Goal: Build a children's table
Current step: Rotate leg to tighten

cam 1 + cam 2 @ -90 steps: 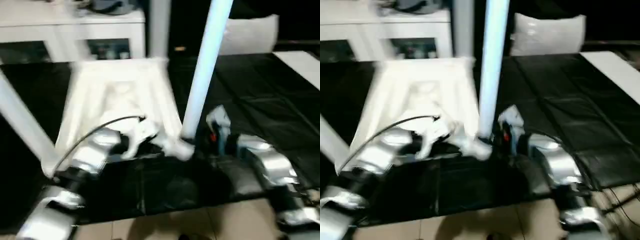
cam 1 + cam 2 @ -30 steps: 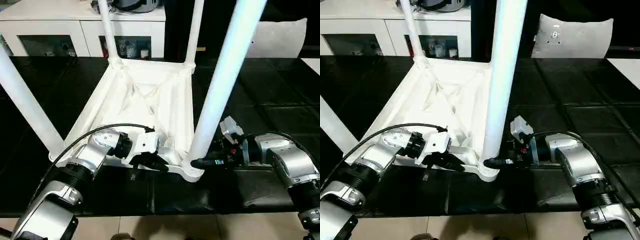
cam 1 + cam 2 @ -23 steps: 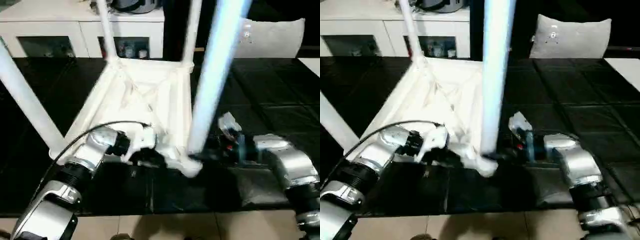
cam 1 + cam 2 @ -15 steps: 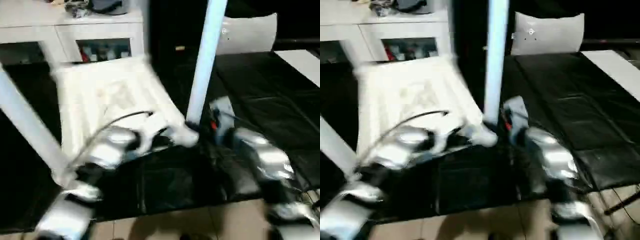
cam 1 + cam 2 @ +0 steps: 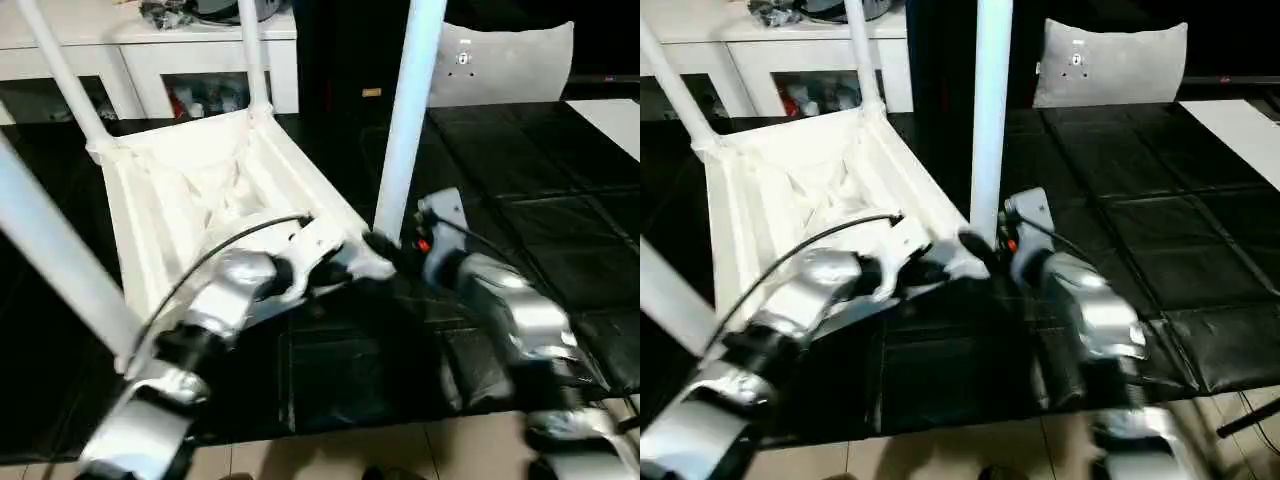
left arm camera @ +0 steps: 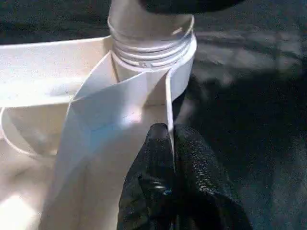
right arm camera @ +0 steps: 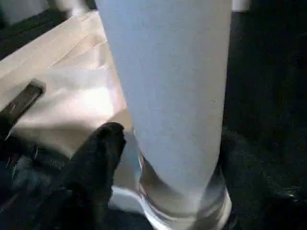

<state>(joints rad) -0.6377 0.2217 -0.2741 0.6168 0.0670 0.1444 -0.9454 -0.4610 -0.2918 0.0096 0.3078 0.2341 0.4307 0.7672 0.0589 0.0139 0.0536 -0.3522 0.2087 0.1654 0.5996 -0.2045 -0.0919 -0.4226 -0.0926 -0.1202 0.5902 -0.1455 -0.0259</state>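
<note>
My children's table (image 5: 200,185) is smooth white plastic with a soft sheen, and its leg (image 7: 168,96) looks satin, ending in a ribbed, threaded collar at the socket (image 6: 151,52). The work table (image 5: 520,200) wears a black cover, slightly glossy and creased like sheet plastic. My forearms (image 5: 1090,305) are brushed silver metal. My left end effector (image 6: 165,143) has matt black fingers with a finely textured, grainy surface.
</note>
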